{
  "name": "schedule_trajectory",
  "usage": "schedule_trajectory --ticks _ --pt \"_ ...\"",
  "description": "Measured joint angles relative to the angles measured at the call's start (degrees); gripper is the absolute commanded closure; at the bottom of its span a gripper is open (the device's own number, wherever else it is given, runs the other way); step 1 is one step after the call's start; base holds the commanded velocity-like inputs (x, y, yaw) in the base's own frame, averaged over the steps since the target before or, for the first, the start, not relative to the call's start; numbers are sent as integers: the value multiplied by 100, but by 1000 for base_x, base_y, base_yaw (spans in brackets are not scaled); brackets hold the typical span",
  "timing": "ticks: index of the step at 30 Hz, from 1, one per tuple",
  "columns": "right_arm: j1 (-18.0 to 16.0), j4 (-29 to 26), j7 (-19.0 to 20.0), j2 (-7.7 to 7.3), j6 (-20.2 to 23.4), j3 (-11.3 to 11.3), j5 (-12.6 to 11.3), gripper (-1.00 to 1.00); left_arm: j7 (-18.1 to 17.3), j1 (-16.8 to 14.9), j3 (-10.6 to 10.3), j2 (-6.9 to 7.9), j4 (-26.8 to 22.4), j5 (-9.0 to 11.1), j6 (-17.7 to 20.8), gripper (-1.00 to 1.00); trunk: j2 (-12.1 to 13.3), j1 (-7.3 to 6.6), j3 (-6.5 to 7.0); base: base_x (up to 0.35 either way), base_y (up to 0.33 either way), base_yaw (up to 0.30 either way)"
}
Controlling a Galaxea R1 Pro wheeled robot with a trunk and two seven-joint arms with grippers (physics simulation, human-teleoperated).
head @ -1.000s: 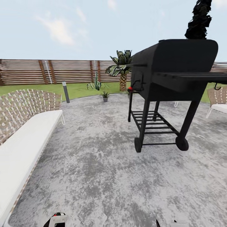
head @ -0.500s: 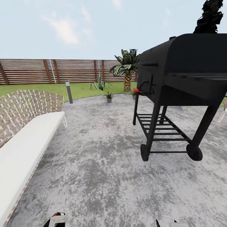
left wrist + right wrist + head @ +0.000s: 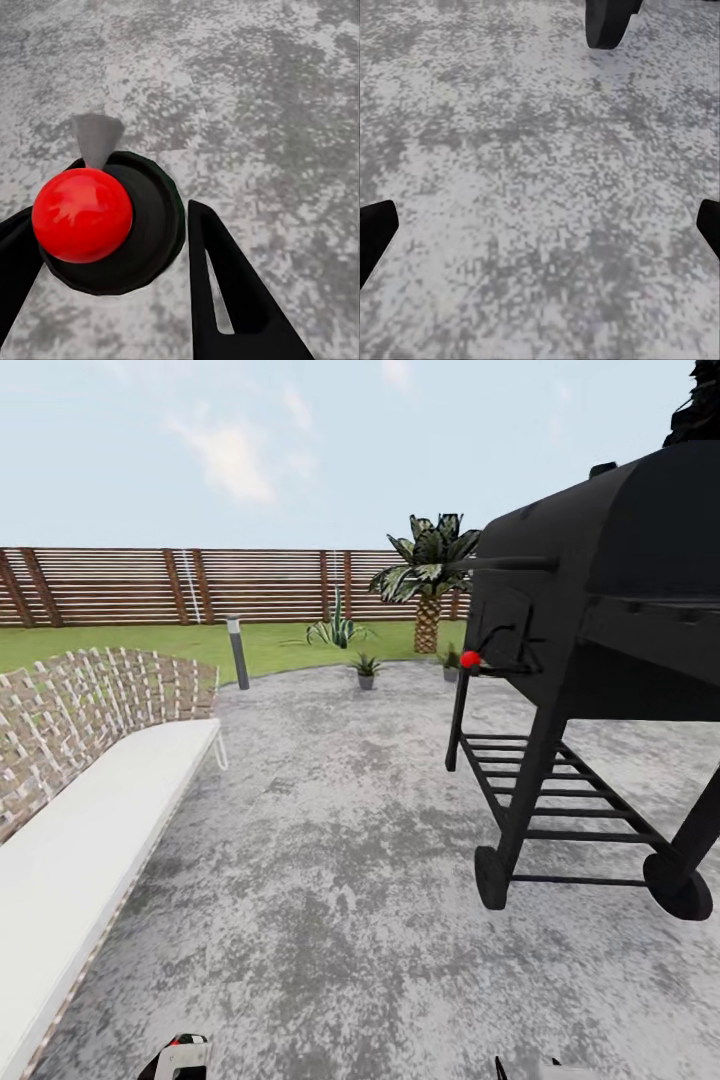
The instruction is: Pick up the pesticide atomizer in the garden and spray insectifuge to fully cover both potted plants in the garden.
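Observation:
Two potted plants stand at the far edge of the stone patio in the head view: one (image 3: 366, 670) in the open, the other (image 3: 451, 659) half hidden behind the grill's leg. In the left wrist view my left gripper (image 3: 109, 214) is shut on the pesticide atomizer (image 3: 154, 225), seen from above as a round dark body with a red ball on top and a grey nozzle. It hangs over the speckled paving. My right gripper (image 3: 540, 229) is open over bare stone, its fingertips (image 3: 375, 234) at the picture's edges. No insectifuge specks can be made out.
A large black wheeled grill (image 3: 600, 630) stands close on the right; one of its wheels (image 3: 607, 19) is near my right gripper. A long wicker bench (image 3: 90, 800) with a white cushion lines the left. Beyond lie a lamp post (image 3: 238, 652), agave (image 3: 337, 630), palm (image 3: 428, 575), lawn and slatted fence (image 3: 150, 586).
The whole head view has shifted: the grill, plants and palm have slid to the right and look nearer, so the camera has moved forward over the patio. Nothing in the garden has moved.

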Motion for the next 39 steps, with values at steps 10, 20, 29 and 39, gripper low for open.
schedule_trajectory --ticks 10,20,29,39 --pt "0 5 0 0 0 0 1 -100 0 -1 0 0 0 0 -1 100 0 0 0 338 0 1" --pt "-1 5 0 0 0 2 1 -100 0 1 2 1 -2 0 3 100 0 0 0 334 87 63" --pt "0 10 0 1 1 1 1 -100 0 -1 1 0 -1 1 1 100 0 0 0 327 139 102" --pt "0 9 0 0 0 0 1 -100 0 3 0 0 0 0 -2 100 0 0 0 333 26 2"
